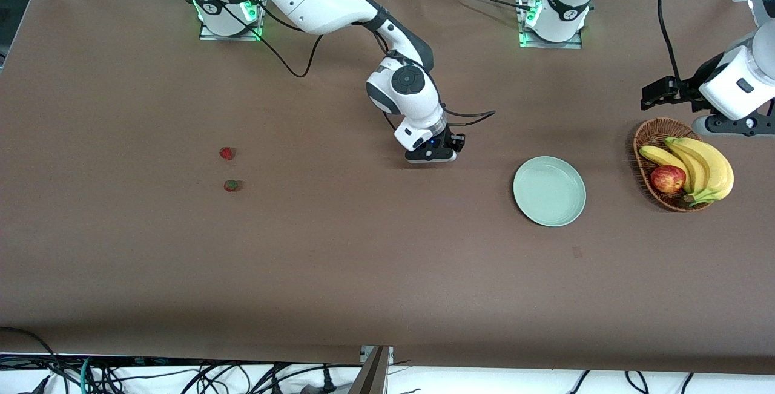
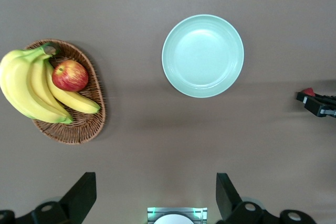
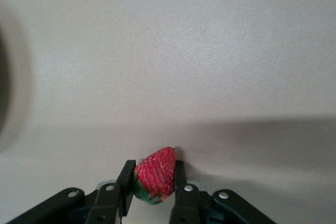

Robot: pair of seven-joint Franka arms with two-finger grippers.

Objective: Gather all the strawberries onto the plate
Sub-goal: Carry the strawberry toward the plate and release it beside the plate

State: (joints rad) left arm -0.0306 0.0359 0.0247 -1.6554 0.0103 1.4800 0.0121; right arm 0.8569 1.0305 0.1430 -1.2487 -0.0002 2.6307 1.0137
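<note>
Beside the plate (image 1: 549, 190), the right gripper (image 3: 152, 192) pinched a soft, light strawberry (image 3: 155, 176) by its sides, gently, while the left gripper (image 2: 152, 198) waited wide open and empty.

Your front view looks down from high across the worktop (image 1: 387, 273), facing both robot bases. The left wrist view looks straight down from well above, sharing the plate (image 2: 202, 55) and basket (image 2: 79, 124) with it. The right wrist view sits close over the worktop.
</note>
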